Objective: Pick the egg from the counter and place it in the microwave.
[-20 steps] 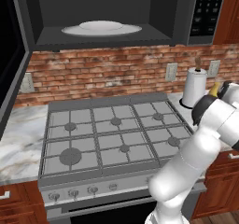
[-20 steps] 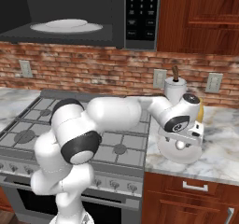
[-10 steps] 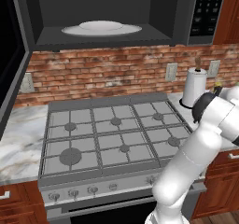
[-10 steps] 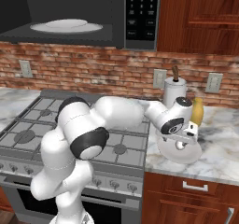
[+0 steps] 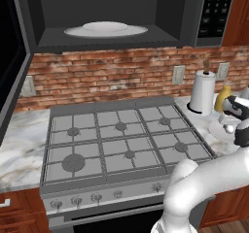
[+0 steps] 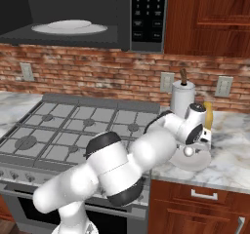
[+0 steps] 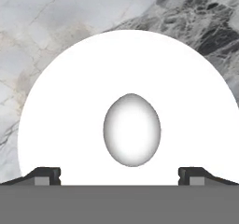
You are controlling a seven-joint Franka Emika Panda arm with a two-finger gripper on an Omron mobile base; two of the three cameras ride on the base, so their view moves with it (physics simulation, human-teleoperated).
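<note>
The egg (image 7: 132, 129) is small and white and lies in the middle of a white plate (image 7: 70, 125) on the marble counter (image 7: 56, 36). My gripper (image 7: 120, 177) hangs open just above it, with one dark fingertip (image 7: 44, 175) on each side of the egg and nothing held. From the right base view the egg (image 6: 188, 151) sits on the plate (image 6: 199, 163) right under the gripper (image 6: 192, 141). The left base view has the egg (image 5: 229, 128) at the far right. The black microwave (image 6: 73, 9) stands open above the stove, with its white turntable plate (image 6: 69, 27) inside.
A grey gas stove (image 6: 73, 126) lies left of the plate. A paper towel roll (image 6: 181, 99) and a yellow-tan bottle (image 6: 208, 115) stand just behind the plate. The microwave keypad (image 6: 149, 13) is on its right side. Reddish wood cabinets (image 6: 210, 18) hang further right.
The hand has come down over the plate and the arm's elbow has swung round. The jaws have stayed open. The egg has not moved.
</note>
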